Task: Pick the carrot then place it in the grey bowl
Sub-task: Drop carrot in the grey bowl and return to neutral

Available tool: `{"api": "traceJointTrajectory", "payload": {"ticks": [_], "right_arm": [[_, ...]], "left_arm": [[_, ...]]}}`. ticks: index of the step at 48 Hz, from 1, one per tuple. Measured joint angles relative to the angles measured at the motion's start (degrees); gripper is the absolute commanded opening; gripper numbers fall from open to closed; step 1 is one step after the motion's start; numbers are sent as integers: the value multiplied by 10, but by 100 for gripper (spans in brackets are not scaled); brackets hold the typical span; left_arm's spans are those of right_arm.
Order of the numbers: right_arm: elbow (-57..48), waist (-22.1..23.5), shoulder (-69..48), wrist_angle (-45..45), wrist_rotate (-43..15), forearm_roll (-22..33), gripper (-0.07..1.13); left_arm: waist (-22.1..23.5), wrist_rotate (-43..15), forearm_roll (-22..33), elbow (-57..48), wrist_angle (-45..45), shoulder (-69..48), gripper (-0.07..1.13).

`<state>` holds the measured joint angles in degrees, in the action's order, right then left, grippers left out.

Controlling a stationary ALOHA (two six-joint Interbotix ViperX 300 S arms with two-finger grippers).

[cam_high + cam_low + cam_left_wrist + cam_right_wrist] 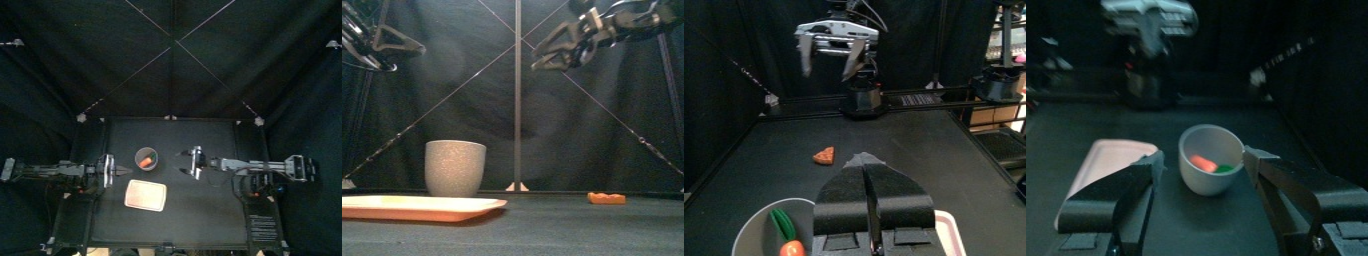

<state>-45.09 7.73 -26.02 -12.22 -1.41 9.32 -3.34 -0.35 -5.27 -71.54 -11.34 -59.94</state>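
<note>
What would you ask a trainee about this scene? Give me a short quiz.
1. True or false: the carrot sits inside the cup.
2. Which gripper is open? A. left gripper B. right gripper
3. Fill in: the small orange toy lies on the ____.
Key: 1 true; 2 B, the left gripper is shut; 3 table.

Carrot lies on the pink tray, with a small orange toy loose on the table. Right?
No. The carrot lies inside the grey cup, not on the pink tray; the right wrist view shows it. The small orange toy is loose on the table.
</note>
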Motion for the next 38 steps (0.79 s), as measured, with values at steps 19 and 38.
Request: {"api": "traceJointTrajectory", "payload": {"ticks": [19, 38], "right_arm": [[-153, -74, -270, -12, -2, -23, 96], [-216, -110, -331, -17, -4, -39, 96]], "left_arm": [[-10, -1, -5, 0, 0, -1, -4], [-20, -1, -7, 0, 0, -2, -4]]}}
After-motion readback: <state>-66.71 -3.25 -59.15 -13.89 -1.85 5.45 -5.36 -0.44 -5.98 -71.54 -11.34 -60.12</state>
